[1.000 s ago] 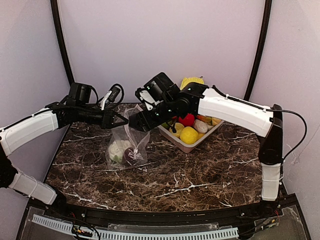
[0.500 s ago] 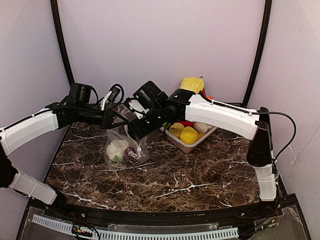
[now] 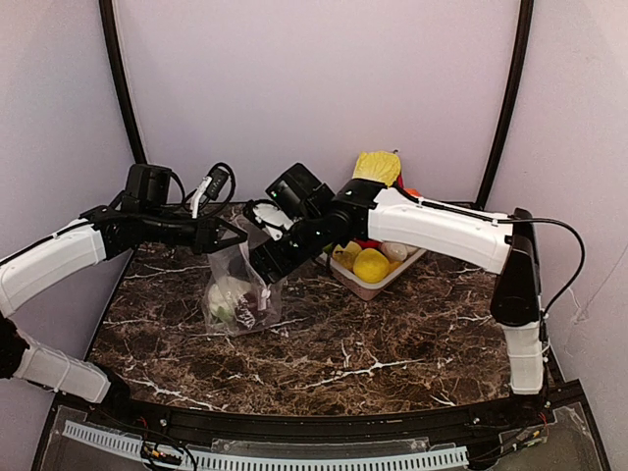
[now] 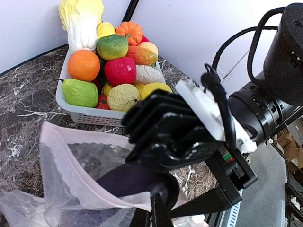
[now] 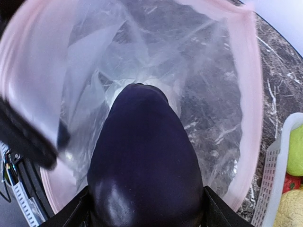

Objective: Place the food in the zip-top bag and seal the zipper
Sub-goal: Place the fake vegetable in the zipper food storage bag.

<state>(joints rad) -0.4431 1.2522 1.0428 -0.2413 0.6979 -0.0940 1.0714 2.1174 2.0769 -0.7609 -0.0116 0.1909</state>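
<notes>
The zip-top bag [image 3: 235, 289] hangs upright on the table, its mouth held open. My left gripper [image 3: 228, 238] is shut on the pink zipper edge [image 4: 94, 201], as its wrist view [image 4: 152, 215] shows. My right gripper [image 3: 267, 261] is at the bag's mouth, shut on a dark purple piece [image 5: 147, 161] that points down into the bag [image 5: 227, 118]. The purple piece also shows in the left wrist view [image 4: 128, 179]. The white cauliflower [image 3: 222, 292] and a dark item [image 3: 245, 312] lie at the bag's bottom. A yellow lemon [image 3: 371, 265] sits in the tray.
The pale tray [image 3: 365, 288] with several toy fruits and vegetables stands right of the bag, near the back; it also shows in the left wrist view [image 4: 80, 115]. The right arm [image 3: 442, 226] stretches over the tray. Curved walls close the back and sides.
My right gripper has moved slightly left and down with the purple piece, at the bag's mouth. The bag and left gripper have shifted slightly left.
</notes>
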